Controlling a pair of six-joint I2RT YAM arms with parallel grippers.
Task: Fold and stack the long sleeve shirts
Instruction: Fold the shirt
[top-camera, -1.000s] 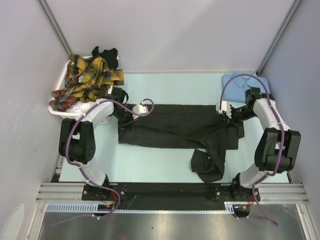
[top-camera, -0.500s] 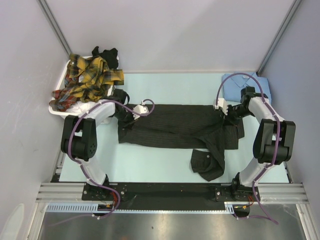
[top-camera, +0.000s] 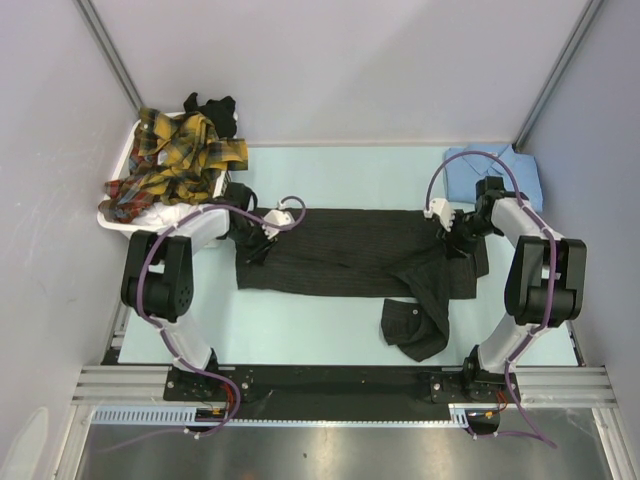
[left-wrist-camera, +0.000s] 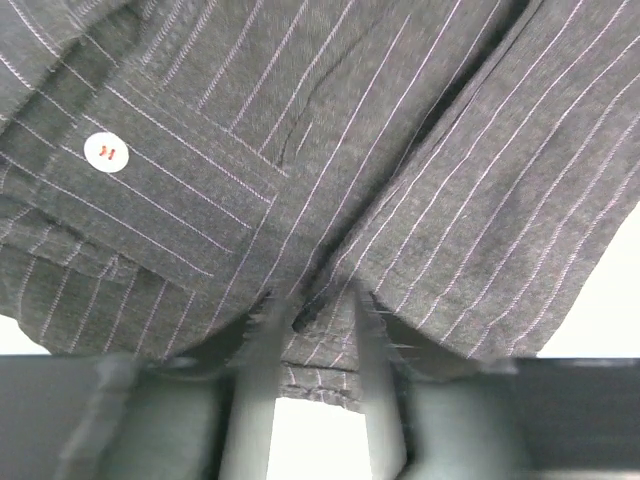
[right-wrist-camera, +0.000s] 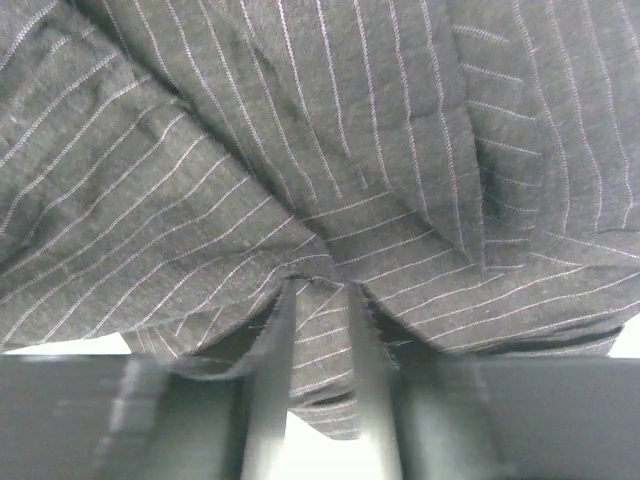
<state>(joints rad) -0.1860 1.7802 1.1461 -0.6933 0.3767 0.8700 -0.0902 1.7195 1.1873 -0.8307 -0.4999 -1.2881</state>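
The charcoal pinstriped shirt lies spread across the table's middle, one sleeve trailing toward the front at the right. My left gripper is opening at its left edge; the left wrist view shows the cloth between the fingers, with a pale button nearby. My right gripper is opening at its right edge; the right wrist view shows the striped cloth between the fingers. A folded light blue shirt lies at the back right. Yellow-red plaid shirts fill the basket.
A white laundry basket stands at the back left with plaid shirts and a black garment in it. Grey walls close the back and sides. The pale table has a black rail along its front.
Both grippers have come down slightly with the shirt's edges in them; the right arm folded closer to the blue shirt. The shirt's upper edge stayed in place.
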